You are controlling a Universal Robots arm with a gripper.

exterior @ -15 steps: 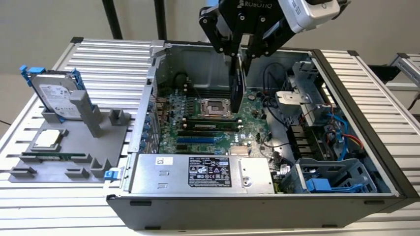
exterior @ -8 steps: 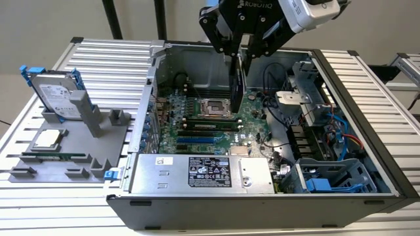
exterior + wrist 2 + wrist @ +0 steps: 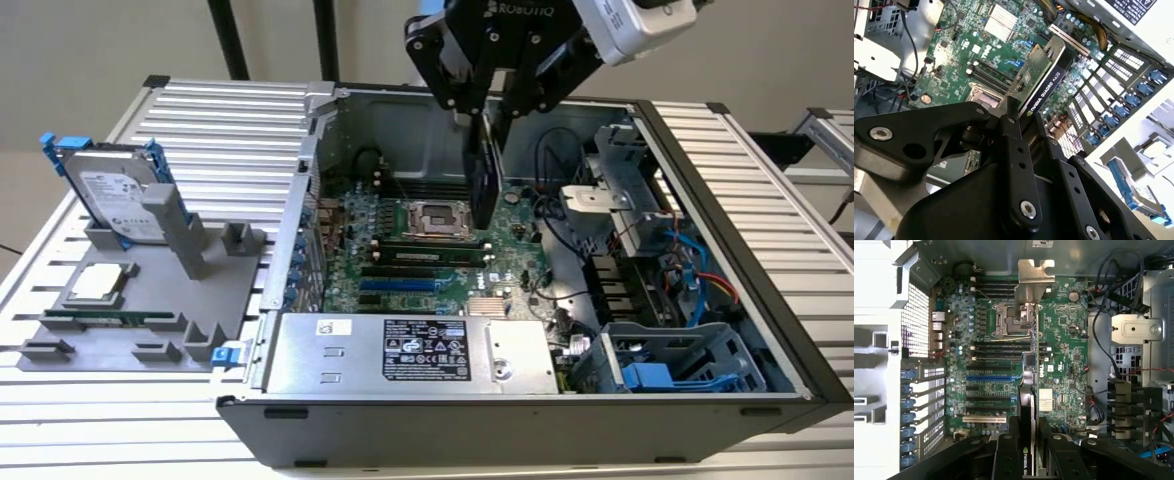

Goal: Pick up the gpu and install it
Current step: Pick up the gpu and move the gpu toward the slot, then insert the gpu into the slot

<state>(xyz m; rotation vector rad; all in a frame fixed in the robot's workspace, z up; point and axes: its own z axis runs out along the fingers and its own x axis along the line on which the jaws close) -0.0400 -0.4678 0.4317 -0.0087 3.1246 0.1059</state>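
My gripper (image 3: 491,108) is shut on the gpu (image 3: 485,168), a slim dark card hanging edge-down above the green motherboard (image 3: 400,250) inside the open computer case. In the first wrist view the gpu (image 3: 1034,282) shows edge-on with its silver bracket farthest from the gripper (image 3: 1029,437), over the processor socket (image 3: 1013,320) and the memory slots. In the second wrist view the black shroud of the gpu (image 3: 1049,80) sticks out from between the black fingers (image 3: 1010,131), clear of the board below. The card touches no slot.
On the exterior view's left, a grey holder (image 3: 147,345) carries a silver hard drive with blue rails (image 3: 118,200), a processor chip (image 3: 100,285) and a memory stick (image 3: 110,318). The case holds a power supply (image 3: 400,350), drive cages (image 3: 667,365), cables (image 3: 547,170) and rear slot covers (image 3: 916,405).
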